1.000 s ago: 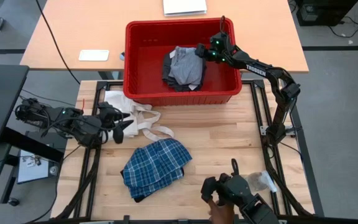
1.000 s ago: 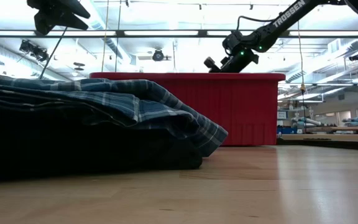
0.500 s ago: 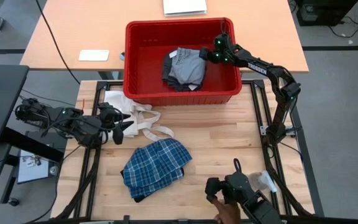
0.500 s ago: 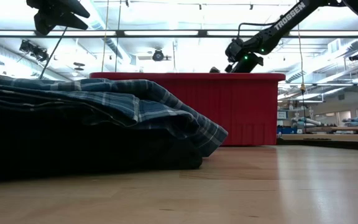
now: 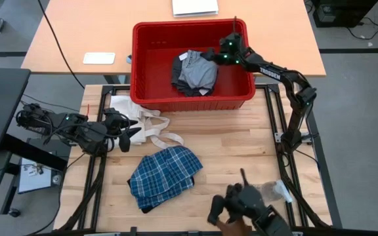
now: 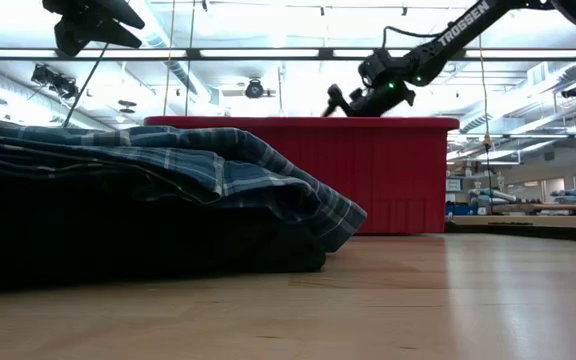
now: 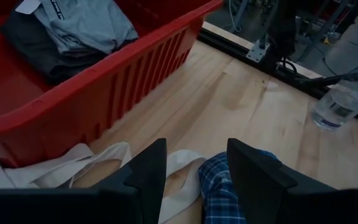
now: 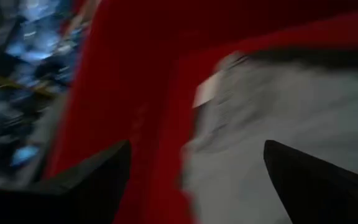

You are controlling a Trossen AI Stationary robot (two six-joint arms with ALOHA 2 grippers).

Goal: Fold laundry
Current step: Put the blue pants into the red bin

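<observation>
The dark grey garment (image 5: 194,71) lies bunched in the red bin (image 5: 151,46) at twelve o'clock on the table, a separate lighter grey garment lying on top. The right gripper (image 5: 211,55) hangs just at the garment's two o'clock corner, its jaws standing wide apart with nothing between them, as the right wrist view shows, blurred though it is. The cloth looks light, limp and unslippery; it will sag and trail when lifted, so a pinch on a raised fold or hem near that corner is probably the best hold. The plaid shirt (image 5: 165,176) lies heaped on the wood toward six o'clock, equally soft. The left gripper (image 5: 130,133) waits at nine o'clock over the cream tote bag (image 5: 143,121), jaws partly apart and empty.
</observation>
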